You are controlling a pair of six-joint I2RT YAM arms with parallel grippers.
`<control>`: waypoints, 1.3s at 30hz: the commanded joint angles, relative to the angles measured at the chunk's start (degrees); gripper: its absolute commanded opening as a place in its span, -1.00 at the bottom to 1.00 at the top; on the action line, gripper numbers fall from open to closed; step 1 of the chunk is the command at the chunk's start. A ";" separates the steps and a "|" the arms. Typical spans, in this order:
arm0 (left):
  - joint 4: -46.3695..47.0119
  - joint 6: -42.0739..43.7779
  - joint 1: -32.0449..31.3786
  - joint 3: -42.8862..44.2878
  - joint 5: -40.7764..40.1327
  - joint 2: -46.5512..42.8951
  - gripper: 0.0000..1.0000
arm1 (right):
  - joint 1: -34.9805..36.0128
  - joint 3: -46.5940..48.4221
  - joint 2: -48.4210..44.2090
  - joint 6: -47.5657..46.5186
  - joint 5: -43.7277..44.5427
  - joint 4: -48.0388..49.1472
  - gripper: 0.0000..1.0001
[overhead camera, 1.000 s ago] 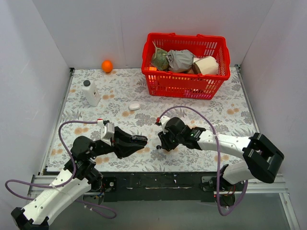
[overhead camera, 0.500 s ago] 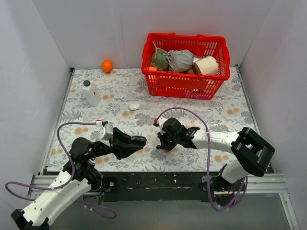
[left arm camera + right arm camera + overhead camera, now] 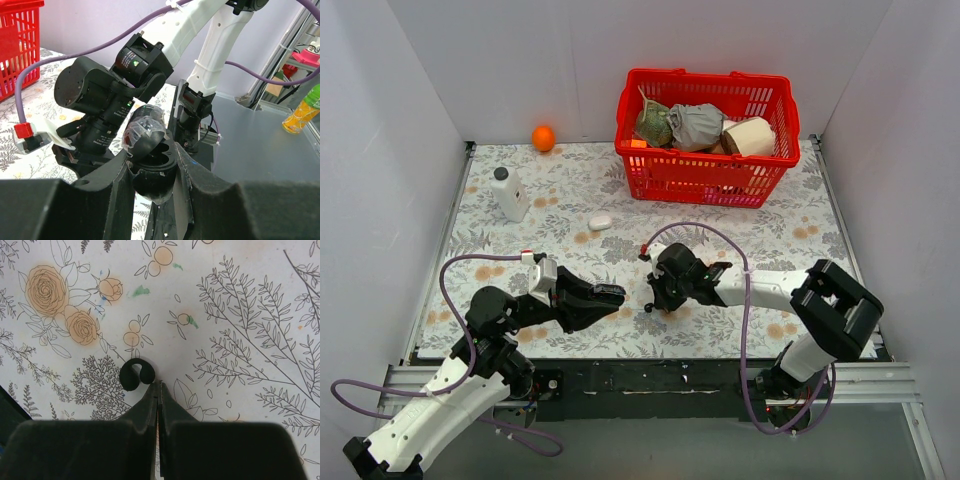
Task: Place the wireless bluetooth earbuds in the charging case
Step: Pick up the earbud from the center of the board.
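Note:
My left gripper (image 3: 153, 161) is shut on the black charging case (image 3: 150, 175) and holds it above the cloth. The case's lid (image 3: 144, 131) stands open and two empty sockets show. In the top view the left gripper (image 3: 612, 294) points right, toward the right gripper (image 3: 654, 302). My right gripper (image 3: 160, 386) is shut with nothing between its jaws, its tips down on the cloth. A tiny black curled earbud (image 3: 135, 375) lies on the cloth just left of the tips, touching or almost touching them. I cannot make out a second earbud apart from it.
A red basket (image 3: 700, 182) with bundled items stands at the back right. An orange (image 3: 543, 137) lies at the back left, a white bottle (image 3: 508, 193) stands on the left, and a small white pebble-shaped object (image 3: 600, 222) lies mid-table. The table's front edge is close below both grippers.
My right gripper has shifted a little left and closer to the left gripper, staying low on the cloth. My left gripper with the case has barely moved.

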 commanded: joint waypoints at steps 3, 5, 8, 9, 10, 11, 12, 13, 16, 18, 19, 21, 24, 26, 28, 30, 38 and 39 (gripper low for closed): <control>-0.45 0.43 -0.02 -0.99 -0.88 -0.89 -1.00 | -1.00 2.52 1.99 -1.45 -0.14 2.00 -0.97; -0.45 0.34 -0.02 -1.08 -0.97 -0.98 -1.00 | -1.18 3.05 2.70 -1.81 -0.23 2.08 -0.97; -0.54 0.26 -0.11 -1.34 -1.23 -1.33 -1.00 | -1.70 4.10 3.84 -2.68 -1.02 2.00 -0.97; -0.54 0.26 -0.11 -1.43 -1.15 -1.33 -1.00 | -1.79 4.37 4.19 -2.95 -2.07 2.00 -0.97; -0.62 0.26 -0.02 -1.51 -1.15 -1.59 -1.00 | -1.79 4.89 4.63 -3.21 -2.25 2.08 -0.97; -0.62 0.17 -0.02 -1.60 -1.24 -1.51 -1.00 | -1.71 5.50 4.98 -3.47 -2.78 2.08 -0.96; -0.71 0.17 -0.11 -1.60 -1.32 -1.59 -1.00 | -1.79 6.03 5.42 -3.74 -4.09 2.08 -0.96; -0.71 0.17 -0.02 -1.78 -1.41 -1.77 -1.00 | -1.71 6.39 5.95 -4.09 -4.62 2.08 -0.95; -0.80 0.17 -0.02 -1.96 -1.59 -2.03 -1.00 | -1.79 7.53 6.57 -4.70 -6.38 2.00 -0.94; -0.71 0.26 -0.02 -1.96 -1.76 -2.21 -1.00 | -1.79 8.23 6.31 -4.71 -4.81 1.82 -0.82; -0.71 0.34 -0.02 -1.87 -1.76 -2.30 -1.00 | -1.97 8.24 5.96 -4.27 -3.67 1.82 -0.71; -0.89 0.61 -0.02 -1.69 -2.11 -2.39 -1.00 | -2.84 8.32 3.95 -3.22 -0.25 1.21 -0.42; -1.50 1.31 -0.02 -0.99 -2.90 -2.65 -1.00 | -3.37 6.92 -1.14 -0.76 4.06 1.73 -0.23; -1.77 1.66 -0.02 -0.81 -3.61 -3.00 -1.00 | -3.29 6.65 -3.09 -0.75 3.64 1.82 -0.17; -1.77 1.84 -0.02 -0.90 -4.22 -3.53 -1.00 | -3.11 7.70 -3.80 -1.63 -0.57 0.69 -0.16; -1.77 1.92 -0.02 -1.16 -4.57 -3.62 -1.00 | -1.97 9.02 -3.02 -3.29 -5.03 -0.46 -0.14; -2.29 1.22 -0.02 -1.25 -4.66 -4.76 -1.00 | 1.11 9.38 0.33 -5.50 -9.37 -3.54 0.11; -2.47 1.22 -0.02 -1.34 -4.66 -4.76 -1.00 | 1.11 9.38 0.76 -5.59 -9.20 -3.63 0.11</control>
